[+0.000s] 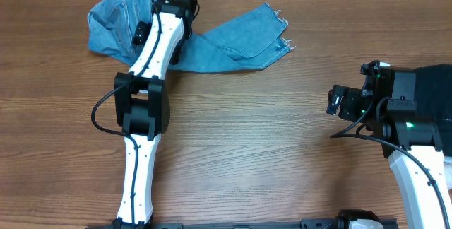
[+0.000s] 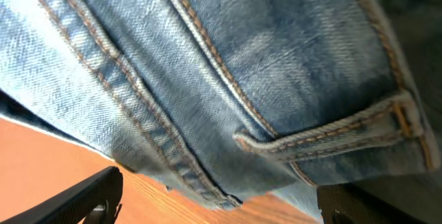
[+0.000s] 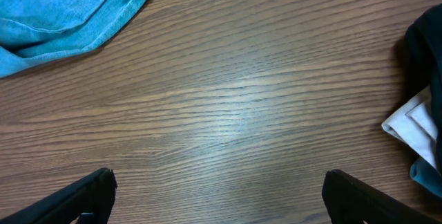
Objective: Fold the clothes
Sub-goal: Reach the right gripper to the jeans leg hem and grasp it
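The light blue denim jeans [image 1: 233, 42] lie crumpled at the back left of the table, one leg with a frayed hem reaching right. My left gripper [image 1: 185, 6] hovers over the middle of the jeans. In the left wrist view the denim seams [image 2: 228, 79] fill the frame, and my left gripper [image 2: 217, 207] is open with the fabric edge just beyond the fingertips. My right gripper [image 1: 337, 102] is open and empty over bare wood at the right. In the right wrist view my right gripper [image 3: 219, 196] shows both fingers far apart, and the jeans' hem [image 3: 62, 10] lies at the top left.
A dark navy garment [image 1: 431, 109] lies at the right edge under the right arm. It shows in the right wrist view [image 3: 423, 51] with a whitish cloth [image 3: 414, 127] beside it. The wooden table [image 1: 247, 151] has its back edge just behind the jeans.
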Action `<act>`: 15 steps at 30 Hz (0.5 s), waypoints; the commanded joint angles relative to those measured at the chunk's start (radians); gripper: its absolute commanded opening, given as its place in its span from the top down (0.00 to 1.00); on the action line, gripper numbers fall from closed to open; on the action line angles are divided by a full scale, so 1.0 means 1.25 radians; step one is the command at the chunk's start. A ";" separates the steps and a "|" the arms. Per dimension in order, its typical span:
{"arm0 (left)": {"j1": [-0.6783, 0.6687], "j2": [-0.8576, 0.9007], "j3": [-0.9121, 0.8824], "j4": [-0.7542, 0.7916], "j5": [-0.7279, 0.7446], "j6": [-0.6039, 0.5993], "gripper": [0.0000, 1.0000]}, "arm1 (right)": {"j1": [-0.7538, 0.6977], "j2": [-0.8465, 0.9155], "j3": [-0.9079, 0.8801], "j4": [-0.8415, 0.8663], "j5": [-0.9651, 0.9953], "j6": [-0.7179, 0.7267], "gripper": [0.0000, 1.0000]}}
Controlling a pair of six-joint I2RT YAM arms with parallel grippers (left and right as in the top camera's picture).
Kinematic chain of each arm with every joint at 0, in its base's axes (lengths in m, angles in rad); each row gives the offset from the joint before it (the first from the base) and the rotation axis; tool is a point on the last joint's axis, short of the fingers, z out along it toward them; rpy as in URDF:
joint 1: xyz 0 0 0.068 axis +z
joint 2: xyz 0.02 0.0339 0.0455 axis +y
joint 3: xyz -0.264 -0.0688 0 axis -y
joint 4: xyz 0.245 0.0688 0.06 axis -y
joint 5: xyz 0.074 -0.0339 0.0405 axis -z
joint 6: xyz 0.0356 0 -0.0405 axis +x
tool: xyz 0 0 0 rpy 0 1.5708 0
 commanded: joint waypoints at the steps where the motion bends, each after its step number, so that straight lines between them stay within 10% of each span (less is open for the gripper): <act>1: 0.005 0.009 -0.009 0.030 -0.060 -0.031 0.36 | -0.005 -0.001 0.015 0.005 -0.001 -0.002 0.00; 3: 0.005 0.009 -0.009 0.036 -0.096 -0.033 0.89 | -0.005 -0.001 0.015 0.005 -0.001 -0.002 0.00; 4: 0.005 0.007 -0.009 0.032 -0.107 -0.045 0.96 | -0.005 -0.001 0.015 0.005 -0.001 -0.002 0.00; 15: 0.043 -0.196 -0.006 0.012 -0.116 -0.093 0.96 | -0.005 -0.001 0.015 0.005 -0.001 -0.002 0.00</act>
